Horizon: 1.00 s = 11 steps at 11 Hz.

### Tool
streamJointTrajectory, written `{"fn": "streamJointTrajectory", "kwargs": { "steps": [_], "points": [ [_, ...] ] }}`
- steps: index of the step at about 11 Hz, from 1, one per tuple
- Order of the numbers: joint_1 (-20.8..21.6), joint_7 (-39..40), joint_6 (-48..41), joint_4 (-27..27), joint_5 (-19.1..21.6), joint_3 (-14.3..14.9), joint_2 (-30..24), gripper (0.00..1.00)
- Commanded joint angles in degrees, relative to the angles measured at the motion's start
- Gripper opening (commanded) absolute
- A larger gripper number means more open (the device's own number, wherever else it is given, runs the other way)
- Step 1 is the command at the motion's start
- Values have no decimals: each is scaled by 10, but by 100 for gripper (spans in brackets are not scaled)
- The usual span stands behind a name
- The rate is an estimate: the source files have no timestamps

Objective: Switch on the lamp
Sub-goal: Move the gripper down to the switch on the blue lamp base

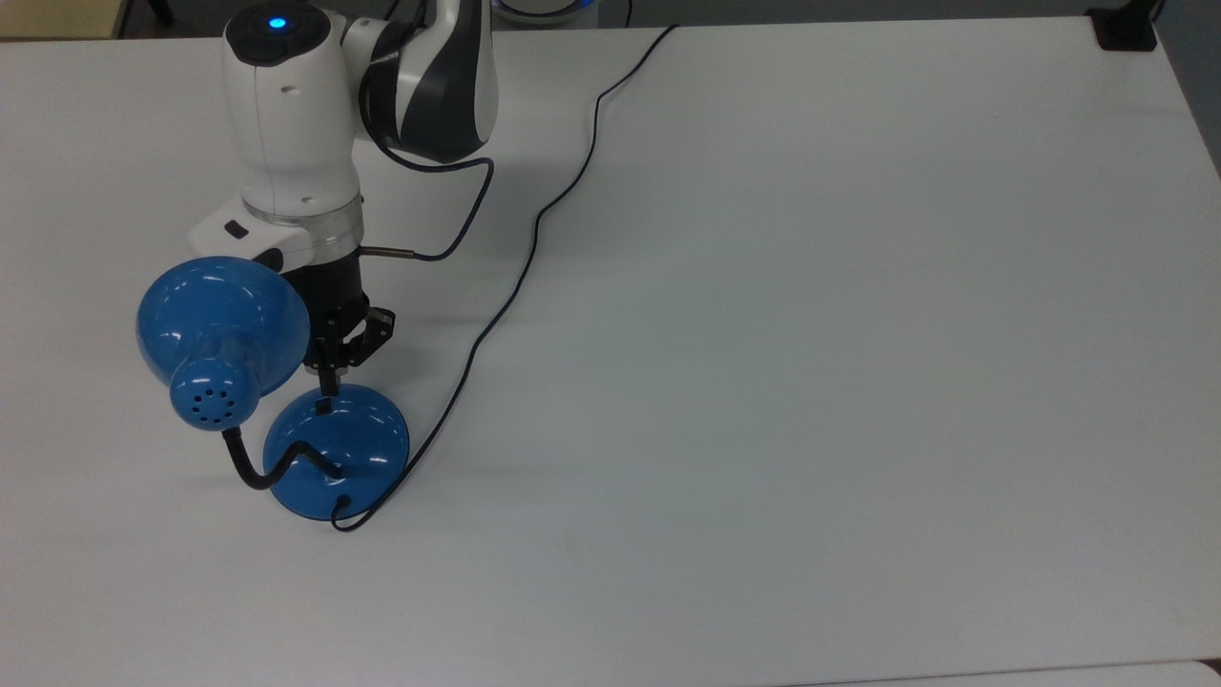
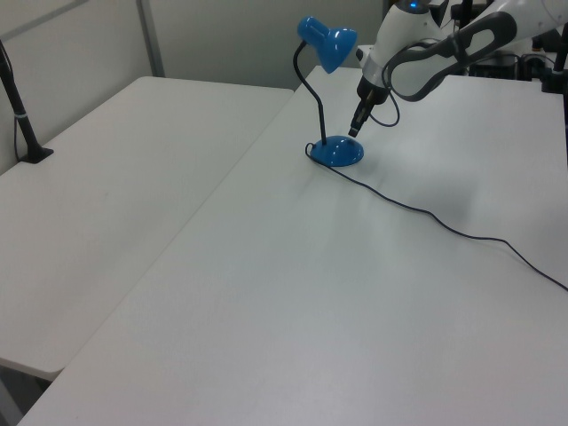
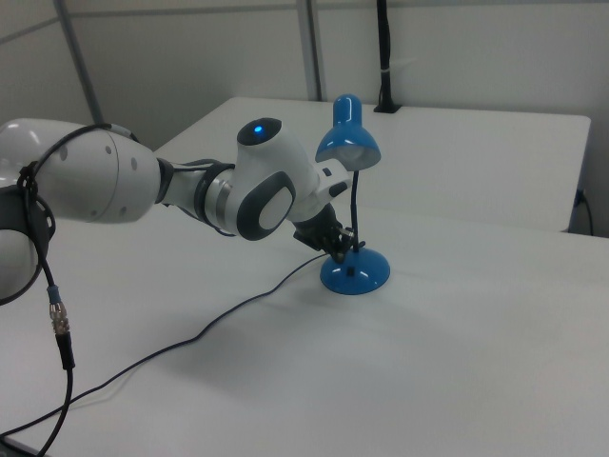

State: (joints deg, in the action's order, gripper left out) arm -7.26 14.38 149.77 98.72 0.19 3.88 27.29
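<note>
The lamp is glossy blue. Its bell-shaped shade (image 1: 224, 315) hangs on a black gooseneck (image 1: 259, 474) over a round domed base (image 1: 348, 458). A small black switch (image 1: 324, 406) sits on the far side of the base. My gripper (image 1: 330, 382) points down with its fingers closed together, the tip just above the switch and close beside the shade's rim. In the left view the gripper (image 2: 353, 133) hovers right over the base (image 2: 337, 153); in the right view the gripper (image 3: 344, 249) is beside the gooseneck above the base (image 3: 360, 274). No glow falls on the table under the shade (image 3: 347, 143).
The lamp's thin black cord (image 1: 534, 239) runs from the base across the white table (image 1: 811, 382) to its far edge. A black clamp (image 1: 1126, 29) sits at the far right corner. A second table (image 2: 106, 177) with a black post (image 2: 22, 115) adjoins it.
</note>
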Motion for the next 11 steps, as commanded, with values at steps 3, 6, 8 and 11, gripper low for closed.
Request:
{"fn": "streamJointTrajectory", "kwargs": {
  "steps": [3, 6, 8, 11],
  "points": [
    [-4, 5, 14, -5, 4, -5, 21, 0],
    [-4, 5, 19, -24, 3, -1, 37, 0],
    [-4, 5, 23, -24, 3, 0, 42, 0],
    [-5, 5, 23, -33, 3, 0, 48, 0]
  ]
}}
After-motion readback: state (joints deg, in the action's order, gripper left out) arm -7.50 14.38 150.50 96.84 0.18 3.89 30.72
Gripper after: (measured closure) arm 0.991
